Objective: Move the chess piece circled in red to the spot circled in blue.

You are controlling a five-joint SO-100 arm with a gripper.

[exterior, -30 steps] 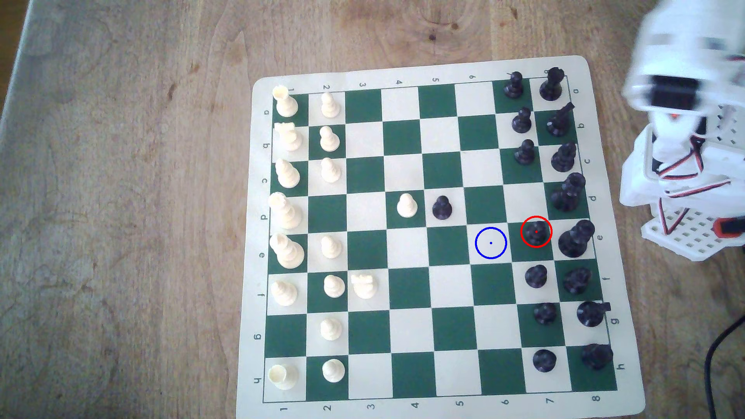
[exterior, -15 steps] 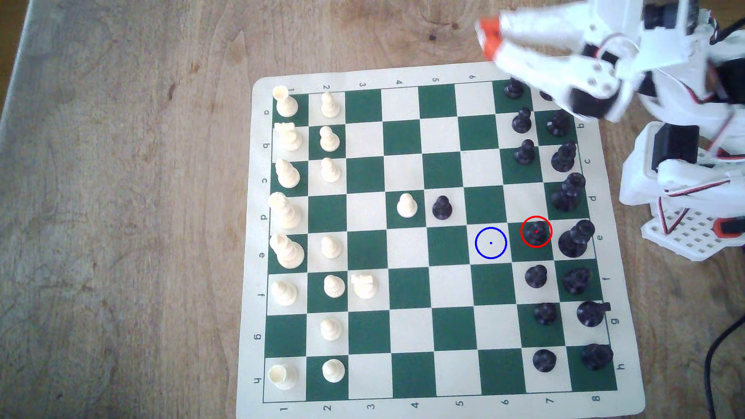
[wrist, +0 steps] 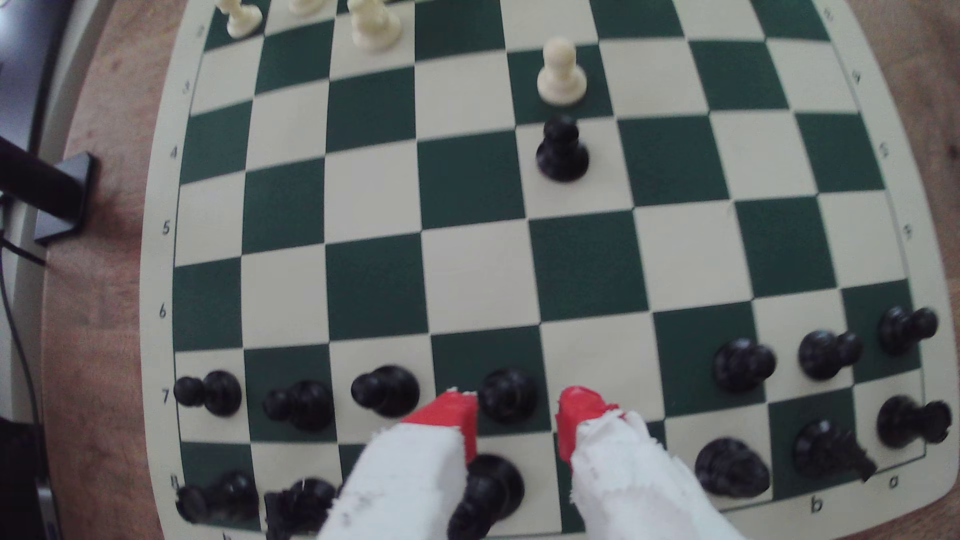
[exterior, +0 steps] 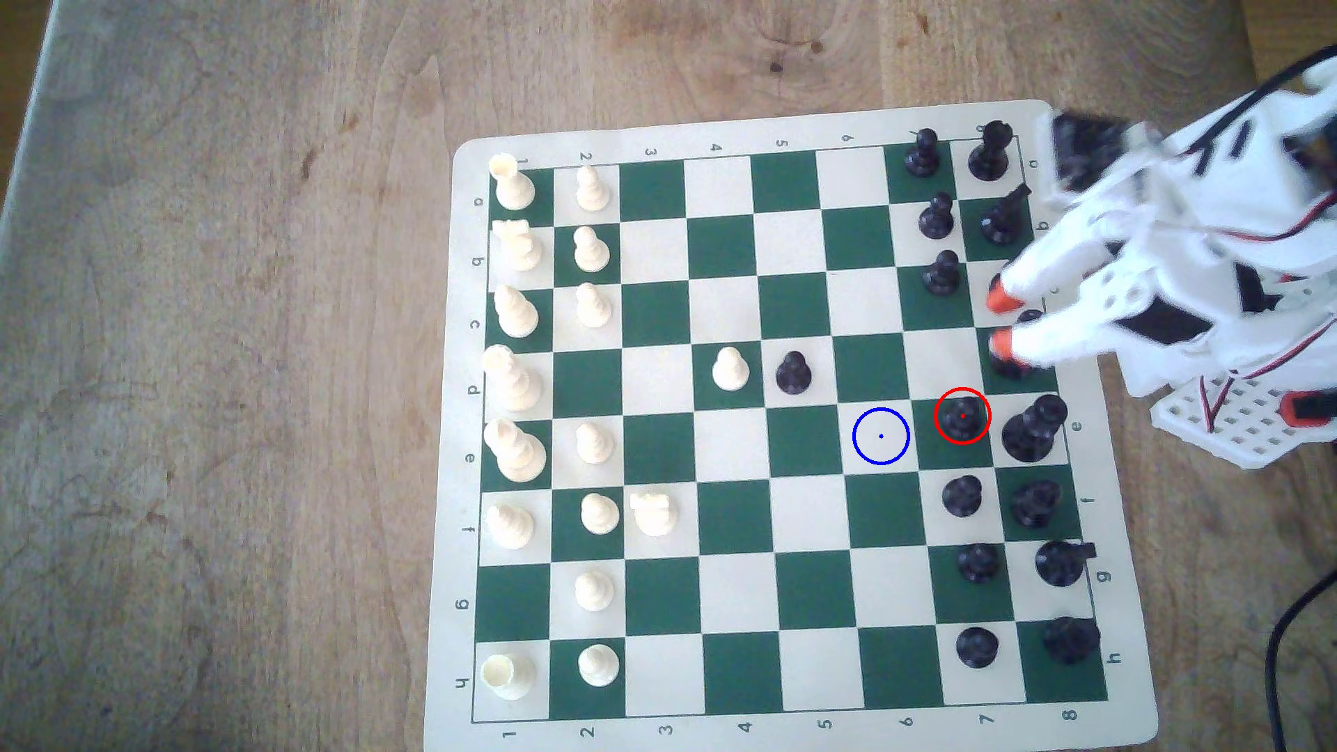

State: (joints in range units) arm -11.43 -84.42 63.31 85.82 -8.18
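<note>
1. Plainly, the job had hardly begun: the chess piece [exterior: 962, 418], a small black pawn inside the red ring, stood on its own green square, one row in from the board's edge nearest the robot.
2. Beside it, one square closer to the middle of the board, was the spot [exterior: 880, 436], a cream square with a blue ring and a blue dot. Nothing stood on it.
3. The gripper [exterior: 1000, 320] hung above the board [exterior: 463, 405] near that same robot-side edge, over the tall black pieces in the back row. It was close to the pawn but not over it.
4. Its two fingers with orange tips [exterior: 1002, 296] were spread apart, and nothing was between them.
5. From the wrist view, the gripper [wrist: 517, 415] seemed lined up with a black pawn [wrist: 507, 394] that showed in the gap between the red tips. It looked like the ringed pawn, though that could not be told for sure, and the tips looked higher than it.
6. What was left, as far as could be judged: come down around the pawn, pinch it, lift it, carry it one square over to the blue ring, set it down upright and let go.
7. The other black pawns and the tall pieces stood close by, so a bump could knock one over.
</note>
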